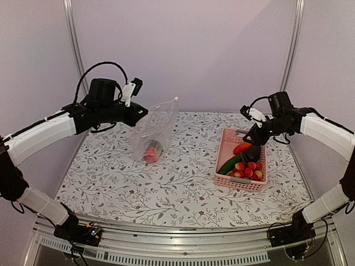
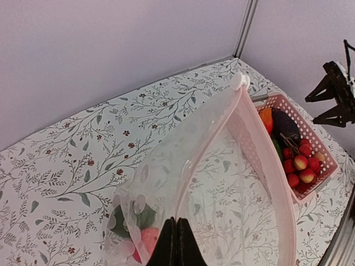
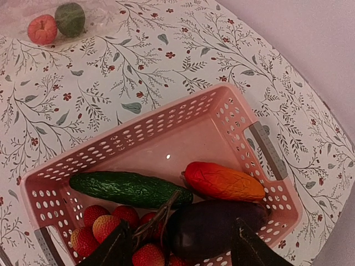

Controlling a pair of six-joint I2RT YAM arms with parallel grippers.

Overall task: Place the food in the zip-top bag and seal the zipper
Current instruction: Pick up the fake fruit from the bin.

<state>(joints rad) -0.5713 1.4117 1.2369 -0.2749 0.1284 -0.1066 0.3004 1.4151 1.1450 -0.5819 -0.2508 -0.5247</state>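
Observation:
My left gripper (image 2: 176,233) is shut on the mouth edge of the clear zip-top bag (image 2: 222,183), holding it up off the table (image 1: 155,130). The pinkish zipper (image 2: 260,155) runs along the gaping mouth. A red ball (image 2: 148,239) and a dark green round item (image 2: 125,219) lie in the bag's bottom. My right gripper (image 3: 180,246) is open above the pink basket (image 3: 166,127), its fingers over the dark purple eggplant (image 3: 216,227). Beside the eggplant lie the green cucumber (image 3: 127,188), the red-orange pepper (image 3: 224,182) and the red-yellow fruit cluster (image 3: 105,224).
The basket (image 1: 224,144) stands on the right of the flowered table, the bag (image 1: 155,130) left of centre. Grey handles sit at the basket's short ends (image 3: 267,149). Metal frame posts rise at both back corners (image 1: 71,33).

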